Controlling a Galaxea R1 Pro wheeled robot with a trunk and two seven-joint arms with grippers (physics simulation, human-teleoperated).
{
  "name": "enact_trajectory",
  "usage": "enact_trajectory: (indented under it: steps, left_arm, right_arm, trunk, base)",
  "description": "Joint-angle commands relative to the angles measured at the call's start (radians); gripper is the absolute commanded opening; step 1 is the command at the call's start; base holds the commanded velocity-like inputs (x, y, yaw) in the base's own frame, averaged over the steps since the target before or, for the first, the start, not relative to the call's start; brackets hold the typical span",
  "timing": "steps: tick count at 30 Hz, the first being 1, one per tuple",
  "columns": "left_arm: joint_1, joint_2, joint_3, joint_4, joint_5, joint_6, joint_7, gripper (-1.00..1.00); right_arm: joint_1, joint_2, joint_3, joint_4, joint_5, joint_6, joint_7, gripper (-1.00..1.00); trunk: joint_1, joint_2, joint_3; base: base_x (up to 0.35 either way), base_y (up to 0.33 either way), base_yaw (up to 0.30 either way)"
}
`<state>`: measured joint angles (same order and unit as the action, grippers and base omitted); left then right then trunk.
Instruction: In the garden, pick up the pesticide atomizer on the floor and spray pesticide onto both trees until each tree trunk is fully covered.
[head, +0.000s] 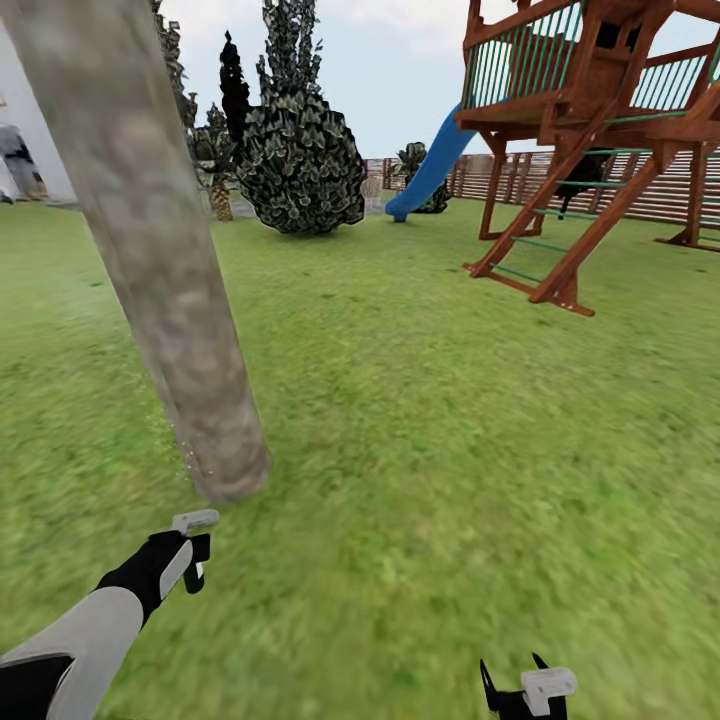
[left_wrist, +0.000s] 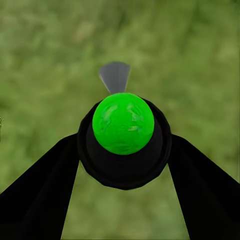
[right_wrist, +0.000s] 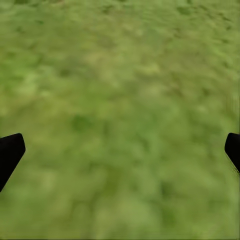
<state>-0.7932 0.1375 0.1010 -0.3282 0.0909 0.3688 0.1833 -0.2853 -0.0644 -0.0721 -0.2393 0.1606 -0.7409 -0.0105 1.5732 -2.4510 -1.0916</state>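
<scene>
A thick, leaning tree trunk (head: 165, 270) of mottled beige-grey bark rises from the grass floor (head: 420, 450) at the left of the head view. Its base is just beyond my left gripper (head: 197, 568). In the left wrist view that gripper (left_wrist: 125, 150) is shut on the pesticide atomizer (left_wrist: 123, 123), a black body with a bright green round cap and a grey nozzle pointing away over the grass. My right gripper (head: 525, 690) hangs low at the bottom edge. Its black fingertips (right_wrist: 10, 152) stand wide apart over bare grass.
A bushy dark green tree (head: 300, 160), a narrow black tree (head: 233, 90) and a small palm (head: 218, 190) stand further back. A wooden play tower (head: 590, 130) with a blue slide (head: 430, 165) is at the right, a slat fence (head: 680, 190) behind it.
</scene>
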Motion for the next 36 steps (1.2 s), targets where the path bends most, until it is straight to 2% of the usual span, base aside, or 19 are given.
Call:
enact_trajectory:
  steps: [1,4,6,7,14,16,18,19,20,21,22,25,27,29,30,33,35,36]
  left_arm:
    - [0.000,-0.001,0.000,0.000,0.000,-0.002,-0.001,-1.00]
    - [0.000,-0.001,0.001,0.005,0.001,-0.015,-0.002,-1.00]
    - [0.000,-0.001,0.000,0.012,-0.001,-0.110,-0.002,-1.00]
    - [0.000,-0.001,0.000,0.013,-0.002,-0.126,-0.002,-1.00]
    - [0.000,-0.009,-0.003,0.015,-0.008,-0.133,-0.021,-1.00]
    - [0.000,-0.021,-0.006,0.015,-0.012,-0.130,-0.021,-1.00]
    - [0.000,-0.029,-0.048,0.014,-0.028,-0.094,-0.024,-1.00]
    - [-0.001,-0.031,-0.095,0.006,-0.033,-0.040,-0.036,-1.00]
    - [-0.007,-0.032,-0.148,-0.007,-0.034,0.022,-0.071,-1.00]
    - [-0.012,-0.033,-0.177,-0.021,-0.035,0.069,-0.109,-1.00]
    - [-0.015,-0.033,-0.187,-0.027,-0.035,0.094,-0.130,-1.00]
    - [-0.021,-0.025,-0.198,-0.042,-0.035,0.179,-0.153,-1.00]
    - [-0.038,-0.014,-0.198,-0.060,-0.037,0.207,-0.156,-1.00]
    - [-0.047,0.027,-0.196,-0.067,-0.030,0.252,-0.163,-1.00]
    - [-0.047,0.030,-0.195,-0.070,-0.029,0.258,-0.175,-1.00]
    - [-0.049,0.008,-0.196,-0.137,-0.027,0.271,-0.184,-1.00]
    - [-0.048,-0.013,-0.196,-0.186,-0.028,0.314,-0.183,-1.00]
    - [-0.047,-0.015,-0.196,-0.203,-0.027,0.322,-0.184,-1.00]
  right_arm:
    - [0.000,0.000,0.000,0.000,0.000,0.000,0.000,1.00]
    - [0.000,0.000,0.000,0.000,0.000,0.000,0.000,1.00]
    - [0.000,0.000,0.000,0.000,0.000,0.000,0.000,1.00]
    - [0.000,0.000,0.000,0.000,0.000,0.000,0.000,1.00]
    - [0.000,0.000,0.000,0.000,0.000,0.000,0.000,1.00]
    - [0.000,0.000,0.000,0.000,0.000,0.000,0.001,1.00]
    - [0.000,0.000,0.000,0.000,0.000,0.000,0.001,1.00]
    - [0.000,0.000,0.000,0.000,0.000,0.000,0.001,1.00]
    - [0.000,0.000,0.000,0.000,0.000,0.000,0.001,1.00]
    - [0.000,0.000,0.000,0.000,-0.001,0.000,0.001,1.00]
    - [0.000,0.000,0.000,0.000,0.000,0.000,0.001,1.00]
    - [0.000,0.000,0.000,0.000,0.000,0.000,0.001,1.00]
    - [0.000,0.000,0.000,0.000,0.000,0.000,0.001,1.00]
    - [0.000,0.000,0.000,0.000,0.000,0.000,0.001,1.00]
    - [0.000,0.000,0.000,0.000,0.000,0.000,0.001,1.00]
    - [0.000,0.000,0.000,0.000,0.000,0.000,0.001,1.00]
    - [0.000,0.000,0.000,0.000,0.000,0.000,0.001,1.00]
    - [0.000,0.000,0.000,0.000,-0.001,0.000,0.001,1.00]
  trunk:
    - [0.000,0.000,0.000]
    - [0.000,0.000,0.000]
    - [0.000,0.000,0.000]
    - [0.000,0.000,0.000]
    - [0.000,0.000,0.000]
    - [0.000,0.000,0.000]
    - [0.000,0.000,0.000]
    - [0.000,0.000,0.000]
    - [0.000,0.000,0.000]
    - [0.000,0.000,0.000]
    - [0.000,0.000,0.000]
    - [0.000,0.000,0.000]
    - [0.000,0.000,0.000]
    - [0.000,0.000,0.000]
    - [0.000,0.000,0.000]
    - [0.000,0.000,0.000]
    - [0.000,0.000,0.000]
    - [0.000,0.000,0.000]
  base:
    - [0.177,-0.238,0.276]
    - [0.198,-0.224,0.277]
    - [0.226,-0.199,0.277]
    - [0.232,-0.192,0.277]
    - [0.230,-0.182,0.250]
    - [0.050,-0.035,0.036]
    - [0.009,-0.006,0.007]
    - [0.002,-0.002,0.002]
    - [0.001,-0.001,0.001]
    - [0.000,0.000,0.000]
    - [0.000,0.000,0.000]
    - [0.000,0.000,0.000]
    - [0.000,0.000,0.000]
    - [0.000,0.000,0.000]
    - [0.000,0.000,0.000]
    - [0.000,0.000,0.011]
    - [0.000,0.000,0.192]
    - [0.000,0.000,0.260]
